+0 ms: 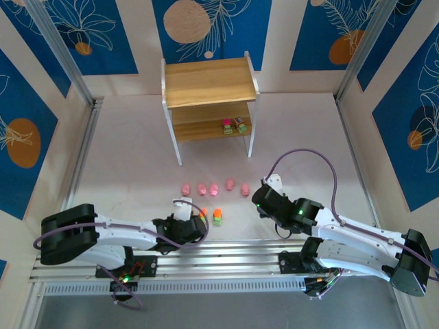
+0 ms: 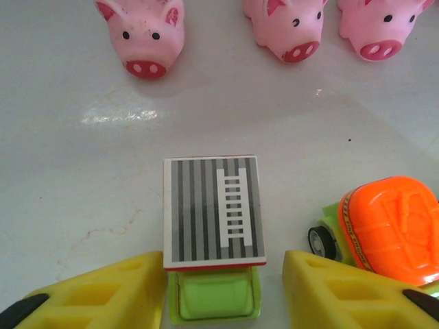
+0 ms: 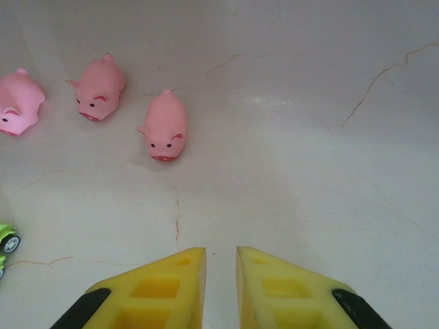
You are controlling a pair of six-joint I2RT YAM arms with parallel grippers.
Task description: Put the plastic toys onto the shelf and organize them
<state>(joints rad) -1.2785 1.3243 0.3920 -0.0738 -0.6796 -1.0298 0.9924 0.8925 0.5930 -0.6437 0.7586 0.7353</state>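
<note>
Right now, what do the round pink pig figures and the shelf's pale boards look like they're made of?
The pink pig figures look like soft matte rubber or vinyl: rounded moulded shapes, painted eyes and snouts. The shelf boards seem light wood or wood-look laminate, satin, with faint grain lines; which is unclear.

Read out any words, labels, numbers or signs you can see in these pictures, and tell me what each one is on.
There are no readable words, numbers or brand names.
On the grey-topped toy car: a picture sign only, dark stripes with a white ladder and no lettering.
On the orange-topped toy car: raised moulded shapes, no legible text.
On the two toys on the lower shelf board: too small to tell.
</note>
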